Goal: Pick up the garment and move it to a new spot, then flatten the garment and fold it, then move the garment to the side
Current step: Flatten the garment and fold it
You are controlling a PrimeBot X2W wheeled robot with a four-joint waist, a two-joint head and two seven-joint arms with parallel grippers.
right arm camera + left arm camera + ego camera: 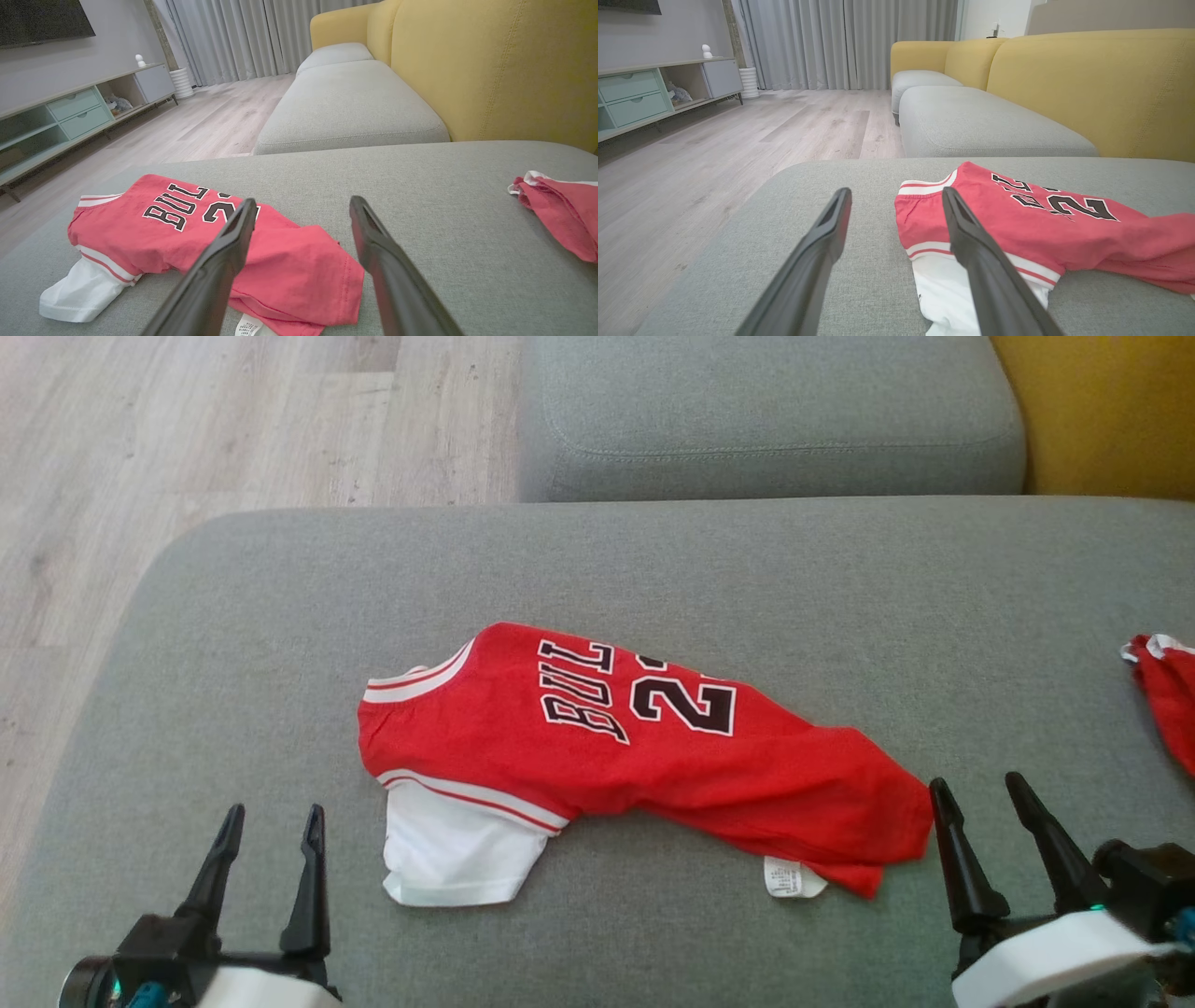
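Note:
A red jersey-style garment [597,737] with black lettering, striped trim and a white sleeve lies crumpled in the middle of the grey cushion [840,579]. It also shows in the left wrist view [1041,228] and the right wrist view [196,233]. My left gripper [271,826] stands open at the lower left, short of the white sleeve [457,849], holding nothing. My right gripper [980,793] stands open at the lower right, its fingers just beside the garment's right end. Between the fingers of each gripper is only air.
A second red piece of cloth [1167,695] lies at the cushion's right edge. Behind the cushion sits another grey seat [766,420] with a yellow backrest [1111,411]. Wooden floor [140,476] drops off to the left. A TV cabinet [644,93] stands across the room.

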